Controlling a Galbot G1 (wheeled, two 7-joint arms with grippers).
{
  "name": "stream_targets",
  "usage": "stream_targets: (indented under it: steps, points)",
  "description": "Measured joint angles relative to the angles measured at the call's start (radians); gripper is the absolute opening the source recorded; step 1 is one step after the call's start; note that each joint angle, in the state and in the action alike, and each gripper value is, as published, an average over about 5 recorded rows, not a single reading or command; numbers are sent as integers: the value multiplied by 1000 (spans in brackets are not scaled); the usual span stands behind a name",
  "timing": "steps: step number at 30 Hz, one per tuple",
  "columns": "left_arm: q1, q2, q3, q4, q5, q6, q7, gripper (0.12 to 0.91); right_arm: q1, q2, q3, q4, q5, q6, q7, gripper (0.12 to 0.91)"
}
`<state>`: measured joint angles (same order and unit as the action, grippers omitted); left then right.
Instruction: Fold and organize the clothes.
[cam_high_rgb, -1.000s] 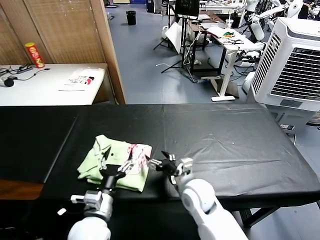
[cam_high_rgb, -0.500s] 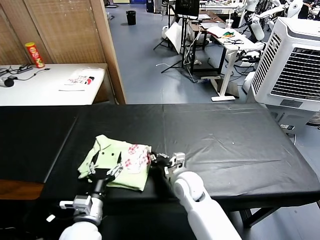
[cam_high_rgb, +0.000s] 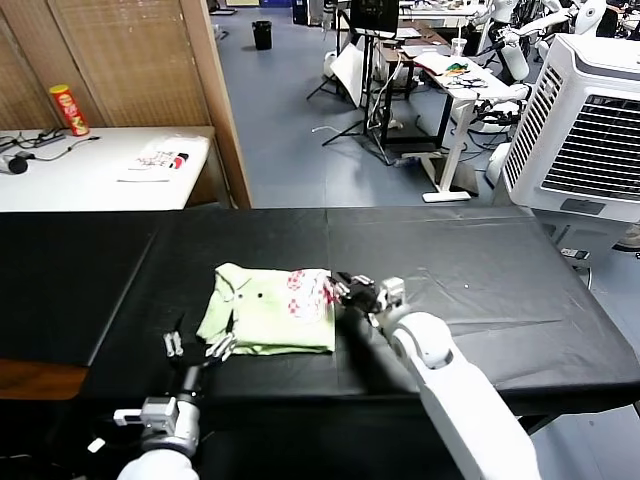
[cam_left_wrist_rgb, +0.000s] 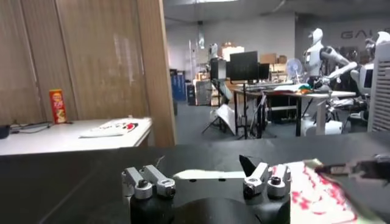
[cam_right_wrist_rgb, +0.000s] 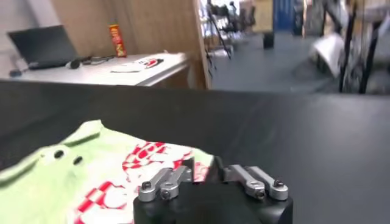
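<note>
While folded, shirt (cam_high_rgb: 268, 322): lies near the surface's (cam_high_rgb: 480, 290) front edge.
Right end effector (cam_high_rgb: 345, 291): part-open, at shirt's right edge.
Left end effector (cam_high_rgb: 197, 346): wide open, empty.

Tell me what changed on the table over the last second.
The folded shirt slid away from the robot and toward its right, with the right gripper moving along at its printed edge. The left gripper drew back off the shirt toward the table's near edge, fingers open. The shirt stayed folded, and the black cover did not shift.

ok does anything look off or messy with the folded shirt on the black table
Nothing stands out. The pale lime-green collared shirt with red-pink print lies folded flat on the black table cover, the right gripper at its edge.
</note>
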<state>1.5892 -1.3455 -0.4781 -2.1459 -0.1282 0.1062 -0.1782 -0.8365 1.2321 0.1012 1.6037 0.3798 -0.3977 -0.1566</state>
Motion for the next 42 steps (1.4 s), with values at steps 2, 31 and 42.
stream_targets:
  steps: [2,31,42]
  points:
    - [3,2,-4,8,-15,-22,11,798,-27,-33,8,36,-38,39,-5,571]
    - [427,129,-182,-148,-236,-36,-43,798,-1035,-22,303,679,-308,346,467,798]
    - [529,144,-225,-174,-248,-21,-52,798,-1186,-9,330,752,-293,326,496,798]
